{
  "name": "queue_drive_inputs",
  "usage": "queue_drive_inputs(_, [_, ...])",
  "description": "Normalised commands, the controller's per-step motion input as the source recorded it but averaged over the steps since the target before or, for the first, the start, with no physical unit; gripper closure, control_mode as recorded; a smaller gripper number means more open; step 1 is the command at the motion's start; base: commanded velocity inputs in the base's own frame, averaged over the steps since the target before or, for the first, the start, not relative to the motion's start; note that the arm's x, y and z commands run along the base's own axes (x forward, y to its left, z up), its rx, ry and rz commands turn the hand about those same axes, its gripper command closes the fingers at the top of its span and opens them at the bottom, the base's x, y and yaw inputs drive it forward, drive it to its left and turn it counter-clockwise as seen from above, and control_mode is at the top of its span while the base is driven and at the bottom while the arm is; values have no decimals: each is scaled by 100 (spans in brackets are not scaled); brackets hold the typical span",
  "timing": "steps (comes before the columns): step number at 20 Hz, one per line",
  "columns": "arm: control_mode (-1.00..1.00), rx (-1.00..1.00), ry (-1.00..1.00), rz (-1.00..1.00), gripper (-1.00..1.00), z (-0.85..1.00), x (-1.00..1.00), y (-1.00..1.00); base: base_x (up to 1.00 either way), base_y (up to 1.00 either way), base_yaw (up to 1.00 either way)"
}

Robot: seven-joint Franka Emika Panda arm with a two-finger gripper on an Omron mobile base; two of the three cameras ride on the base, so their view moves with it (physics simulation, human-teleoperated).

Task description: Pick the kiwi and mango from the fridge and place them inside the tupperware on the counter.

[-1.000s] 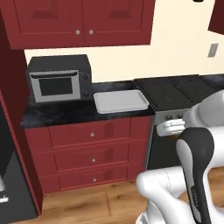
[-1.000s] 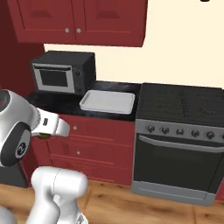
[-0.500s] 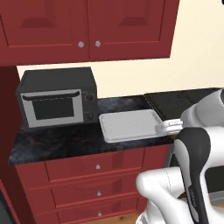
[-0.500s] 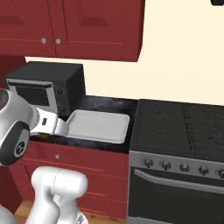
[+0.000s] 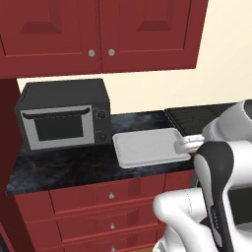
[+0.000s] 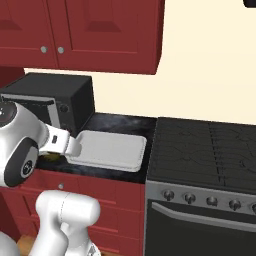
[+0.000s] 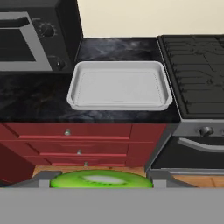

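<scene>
Carrying the brown-skinned, green-faced kiwi (image 7: pixel 101 180), your fingers (image 7: pixel 101 183) grip it. Centre it over the shallow white rectangular tupperware (image 7: pixel 119 85). Lower before releasing.

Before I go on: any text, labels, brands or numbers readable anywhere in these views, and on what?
None readable.
Microwave: no brand; knob markings too small to read.
Stove: knobs unmarked as far as visible.
Tupperware, cabinets, counter: no lettering.
</scene>
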Motion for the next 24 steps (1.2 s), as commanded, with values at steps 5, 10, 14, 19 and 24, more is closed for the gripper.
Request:
queue_drive_inputs(5, [-100,0,0,0,100,-51,49,-17,0,0,0])
queue_drive_inputs(10, [-100,0,0,0,100,-42,72,-13,0,0,0])
queue_drive_inputs(14, [-100,0,0,0,100,-46,66,-1,0,0,0])
queue_drive_inputs(19, [-100,0,0,0,100,-36,64,0,0,0,0])
queue_drive_inputs(24, [-100,0,2,0,100,-25,65,0,0,0,0])
